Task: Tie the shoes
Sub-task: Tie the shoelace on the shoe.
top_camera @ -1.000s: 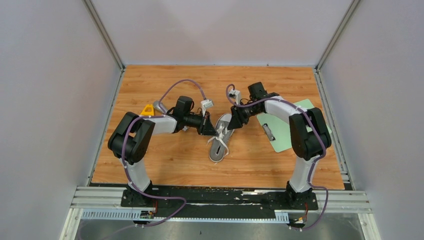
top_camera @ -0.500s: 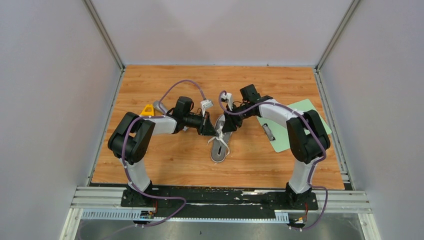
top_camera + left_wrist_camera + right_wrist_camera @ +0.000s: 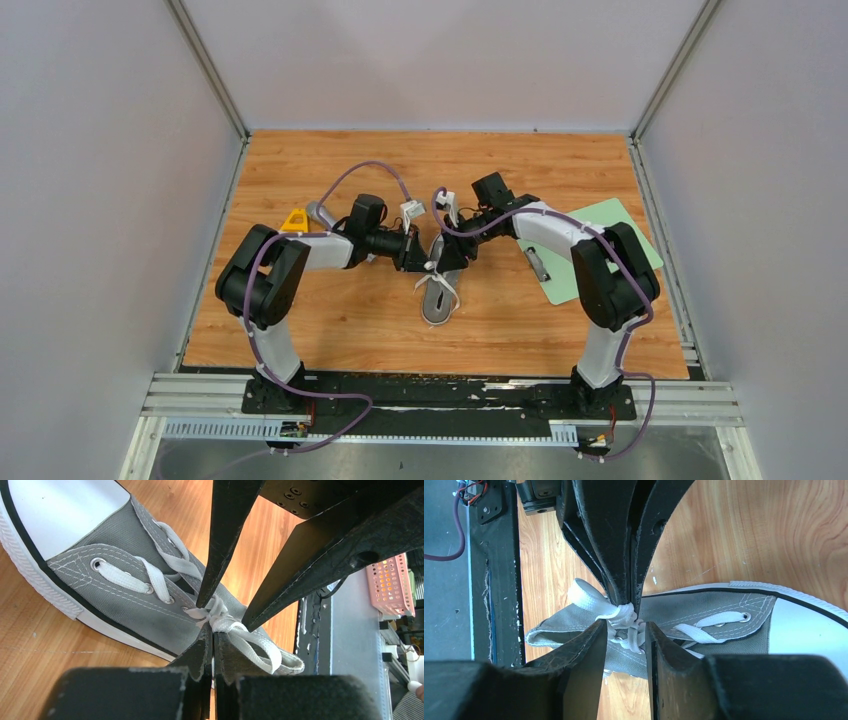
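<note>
The grey canvas shoe with a white toe cap lies mid-table, its toe toward the far wall. My left gripper is shut on the white lace at the knot, and a lace loop spills out beside its tips. My right gripper comes from the other side and is open. Its fingers straddle the knot. In the right wrist view the right gripper frames the laces over the shoe, tip to tip with the shut left fingers.
A green clipboard lies on the wooden table right of the shoe, under the right arm. A yellow piece sits by the left arm's elbow. Grey walls close in three sides, and a black rail runs along the near edge.
My right gripper has shifted a little left over the laces, meeting the left gripper. The left arm and the shoe have stayed put.
</note>
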